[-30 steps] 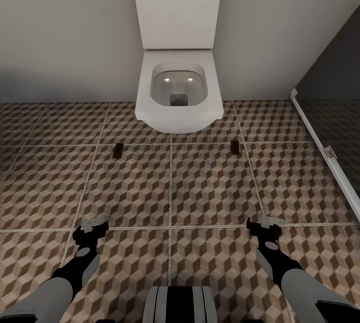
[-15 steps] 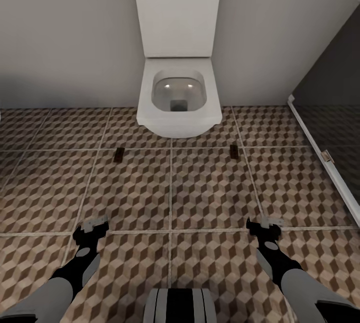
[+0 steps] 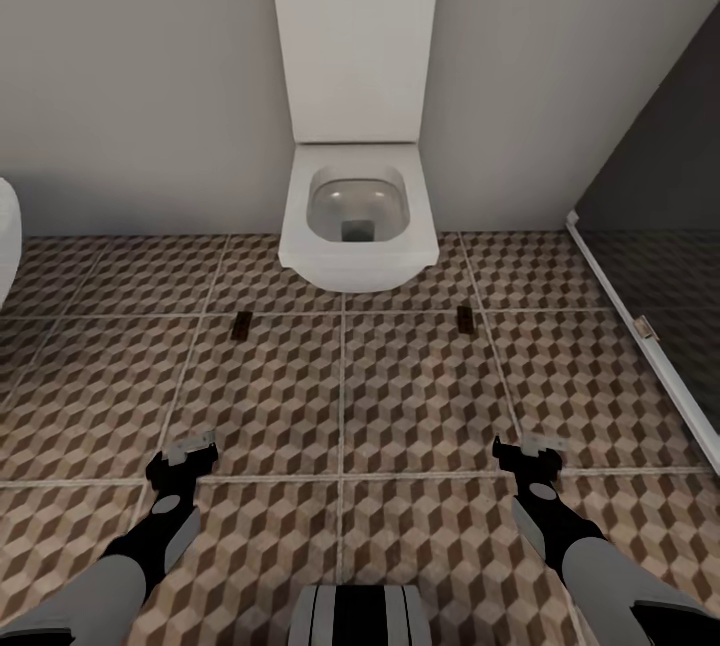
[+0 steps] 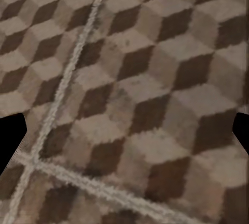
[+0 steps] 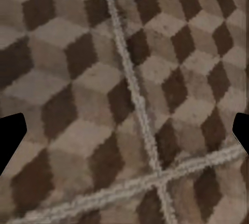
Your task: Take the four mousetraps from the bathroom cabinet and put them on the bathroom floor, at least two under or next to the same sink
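2 arms reach forward, left fingers [image 3: 186, 457] and right fingers [image 3: 527, 456] spread.

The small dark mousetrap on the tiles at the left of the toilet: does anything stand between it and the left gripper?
Nothing visible does. Only bare cube-patterned floor tiles lie between the left gripper and the small dark flat mousetrap, beside the white toilet bowl.

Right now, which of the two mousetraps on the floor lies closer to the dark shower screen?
The mousetrap past the right gripper, right of the toilet; the other mousetrap lies left of the bowl.
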